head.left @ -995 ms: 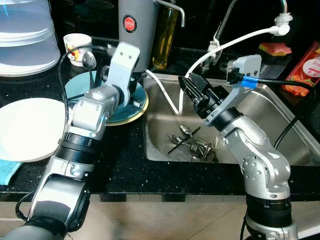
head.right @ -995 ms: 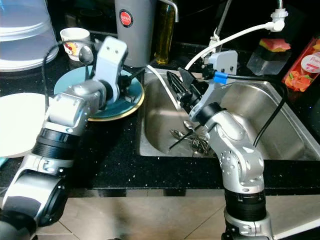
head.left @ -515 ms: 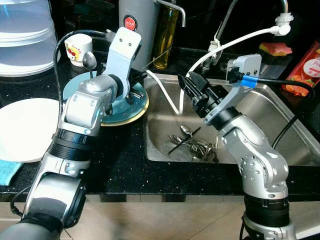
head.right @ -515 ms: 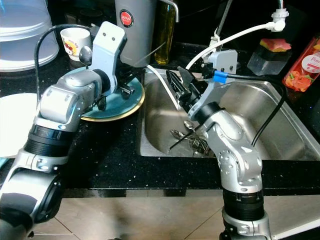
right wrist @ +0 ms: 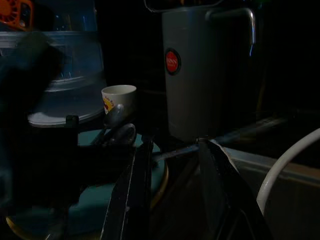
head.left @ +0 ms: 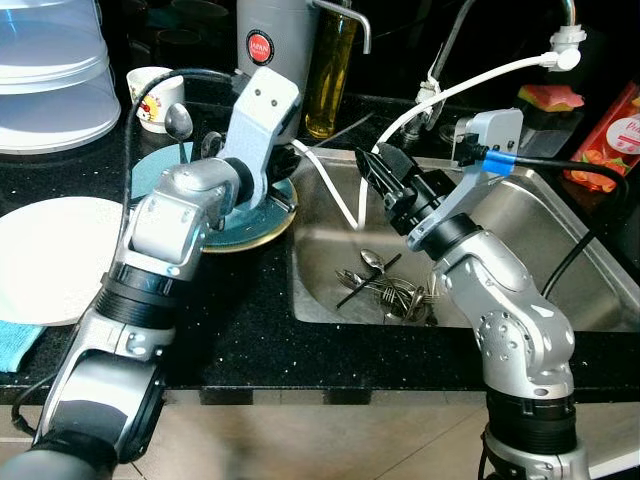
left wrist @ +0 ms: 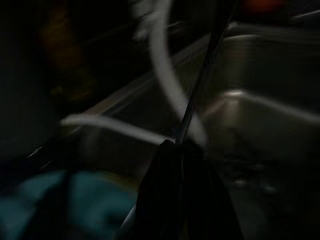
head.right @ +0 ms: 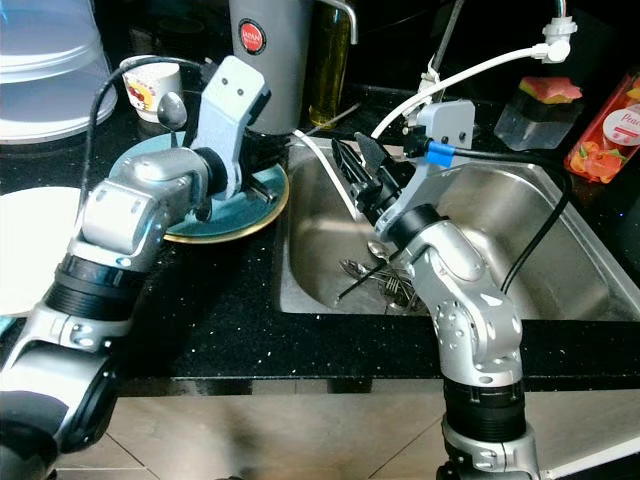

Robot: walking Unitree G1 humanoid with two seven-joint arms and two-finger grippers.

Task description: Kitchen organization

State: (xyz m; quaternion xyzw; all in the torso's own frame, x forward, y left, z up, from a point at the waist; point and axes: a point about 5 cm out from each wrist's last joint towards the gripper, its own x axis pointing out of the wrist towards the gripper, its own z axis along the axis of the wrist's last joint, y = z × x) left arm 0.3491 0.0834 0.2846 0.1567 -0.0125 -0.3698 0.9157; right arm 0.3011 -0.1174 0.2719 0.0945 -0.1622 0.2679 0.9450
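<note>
Two grippers work at the sink's (head.left: 560,200) left rim: the left gripper (left wrist: 175,195), over the teal plate (head.left: 160,172) on the counter (head.left: 250,320), is clamped on a thin dark utensil (left wrist: 200,85) whose tip points toward the basin. The right gripper (head.left: 385,185) hovers with fingers parted above loose cutlery (head.left: 385,290) lying at the sink's front-left.

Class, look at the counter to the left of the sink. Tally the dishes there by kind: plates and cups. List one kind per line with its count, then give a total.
Plates: 2, the teal plate and the white plate
Cups: 1, the white cup
Total: 3
</note>
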